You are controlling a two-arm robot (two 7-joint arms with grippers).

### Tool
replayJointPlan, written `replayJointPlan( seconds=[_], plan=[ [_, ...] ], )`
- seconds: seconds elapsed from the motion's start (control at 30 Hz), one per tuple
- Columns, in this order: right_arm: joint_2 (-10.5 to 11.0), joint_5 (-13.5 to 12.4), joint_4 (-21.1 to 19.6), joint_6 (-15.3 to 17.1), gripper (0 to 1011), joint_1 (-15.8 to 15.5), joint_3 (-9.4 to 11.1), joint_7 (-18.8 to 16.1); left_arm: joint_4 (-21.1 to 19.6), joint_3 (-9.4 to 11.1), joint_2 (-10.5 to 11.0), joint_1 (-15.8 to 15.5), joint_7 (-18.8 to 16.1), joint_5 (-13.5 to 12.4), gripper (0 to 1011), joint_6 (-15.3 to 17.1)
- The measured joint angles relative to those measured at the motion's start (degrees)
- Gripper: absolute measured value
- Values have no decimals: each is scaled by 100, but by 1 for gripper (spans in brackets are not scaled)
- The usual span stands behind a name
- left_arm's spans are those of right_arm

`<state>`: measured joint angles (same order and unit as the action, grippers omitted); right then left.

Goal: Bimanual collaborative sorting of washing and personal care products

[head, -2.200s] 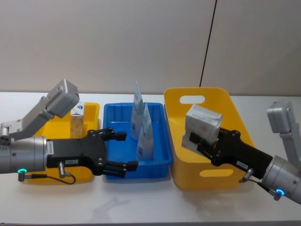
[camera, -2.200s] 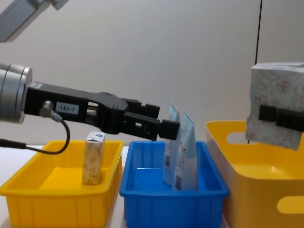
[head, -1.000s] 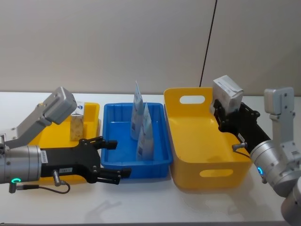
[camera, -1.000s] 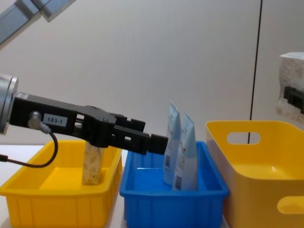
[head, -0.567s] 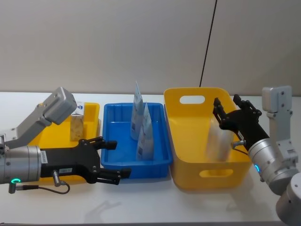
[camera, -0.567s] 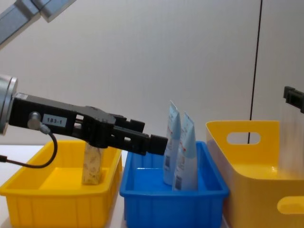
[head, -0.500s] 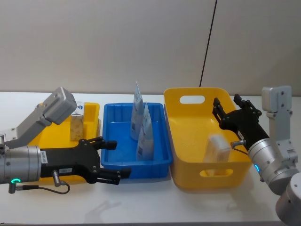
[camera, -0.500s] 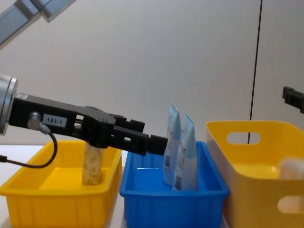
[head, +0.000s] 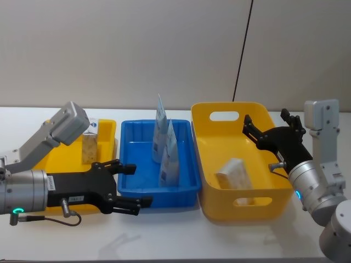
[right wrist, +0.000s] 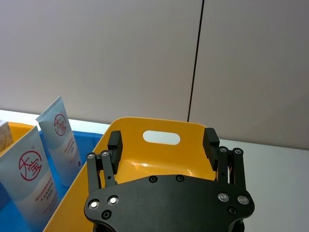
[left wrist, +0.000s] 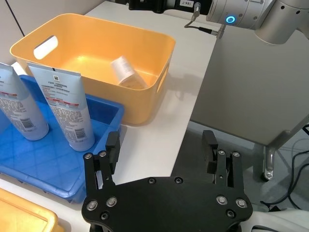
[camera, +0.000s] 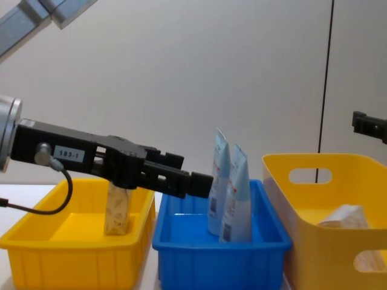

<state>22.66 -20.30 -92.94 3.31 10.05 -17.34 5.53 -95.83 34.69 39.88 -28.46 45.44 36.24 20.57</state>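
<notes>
- The left hand [head: 138, 185] hovers low at the near left corner of the shallow blue plastic tray [head: 140, 149], its black fingers spread well apart with nothing between them
- The right hand [head: 266, 124] is up over the right rim of the deep yellow plastic tub [head: 209, 183], towards its far end. Its fingers are splayed wide and it grips nothing
- The large cream pack with a brown floral print [head: 233, 171] lies tilted on the tub's floor, towards the near side, clear of the right hand above it
- Two pale-blue tapered squeeze tubes [head: 169, 156] with white barcode labels stand upright in the blue tray, one just behind the other, crimped ends up – the nearer one is close to the left hand's fingertips but apart from them
- A small cream carton with a blue-and-white top [head: 89, 145] stands upright in the shallow yellow plastic tray [head: 107, 130] at the left, partly behind the left arm
- All three containers sit side by side on the white counter [head: 181, 235] – yellow tray, blue tray, then the tub
</notes>
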Motion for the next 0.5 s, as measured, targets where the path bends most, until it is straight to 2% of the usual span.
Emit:
replayJointPlan(
  seconds=[0.5],
  plan=[
    [-15,24,7,10,1003,7,0,38,0,0,1,0,0,-1,1002,0]
  ],
)
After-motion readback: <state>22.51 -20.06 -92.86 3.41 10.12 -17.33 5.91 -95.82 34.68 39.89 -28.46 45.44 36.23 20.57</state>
